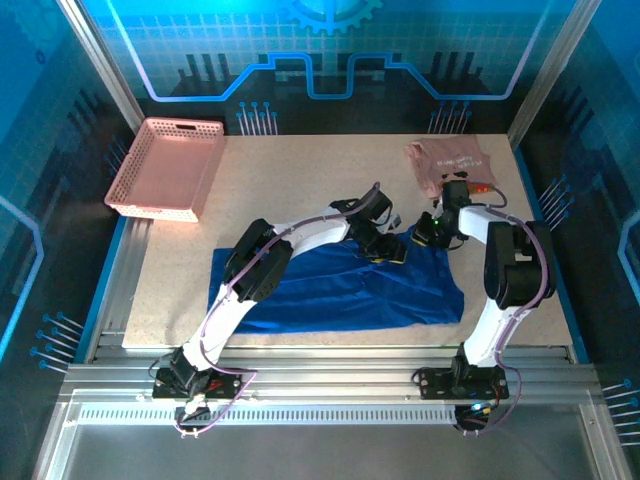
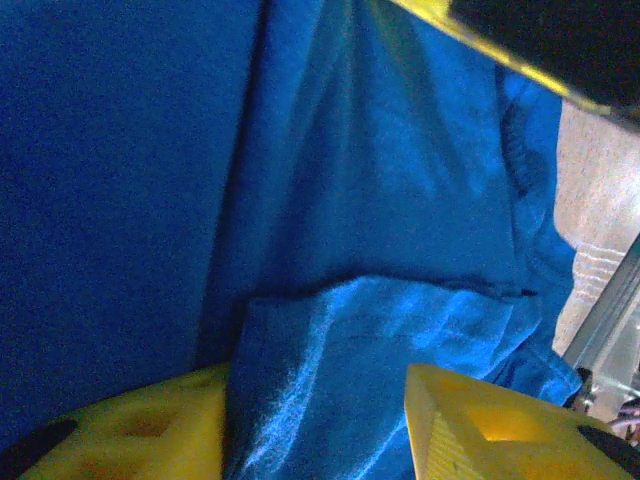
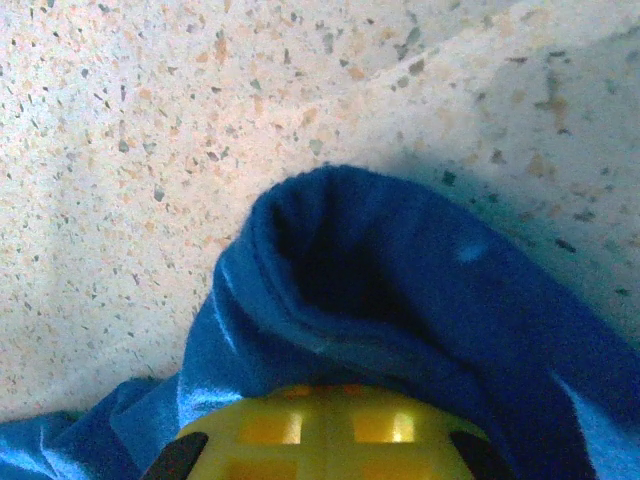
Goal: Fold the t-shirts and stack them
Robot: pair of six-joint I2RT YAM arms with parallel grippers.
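While I'm watching the overhead feed, the blue t-shirt (image 1: 330, 295) is lying spread out across the near half of the table (image 1: 300, 170), mostly flat with a few wrinkles. The pink t-shirt (image 1: 450, 160) is sitting crumpled at the far right corner, apart from the blue one, and a pink basket (image 1: 165, 165) is hanging off the far left edge. Both arms are reaching down onto the blue shirt's far edge. The left gripper (image 1: 385, 250) is sitting right of the middle of that edge, close beside the right one. On its wrist cam the yellow fingers (image 2: 500, 425) are standing roughly halfway apart with a raised fold of blue cloth bunched between them, so it isn't gripping yet. The right gripper (image 1: 428, 235) is working the far right corner, pinched all the way closed on a puffed-up loop of blue fabric (image 3: 400, 290) that's arching out over the speckled tabletop.
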